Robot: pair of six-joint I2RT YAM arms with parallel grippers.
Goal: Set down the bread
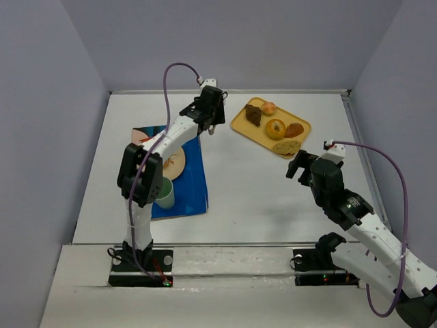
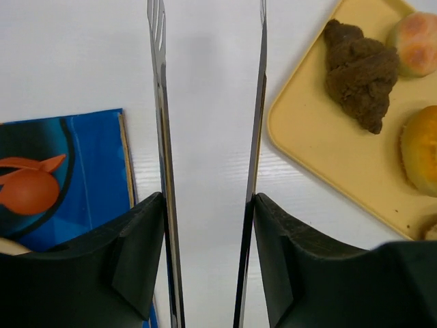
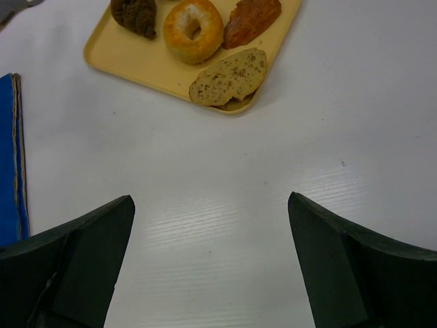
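The bread (image 1: 294, 130), a small oval orange-brown roll, lies on the yellow tray (image 1: 240, 126) beside the ring bun (image 1: 276, 128). It shows at the top of the right wrist view (image 3: 251, 20) and is out of the left wrist view. My left gripper (image 1: 212, 117) holds a pair of metal tongs (image 2: 160, 137). Their blades stand apart and empty over the white table, left of the tray (image 2: 321, 143). My right gripper (image 1: 298, 166) is open and empty (image 3: 212, 205), just near of the tray (image 3: 130, 58).
The tray also holds a dark chocolate croissant (image 1: 253, 114), a small pale bun (image 1: 269, 108) and a seeded slice (image 1: 287, 146). A blue mat (image 1: 188, 184) at the left carries a plate (image 1: 177, 164) and a green cup (image 1: 164, 193). Walls close three sides.
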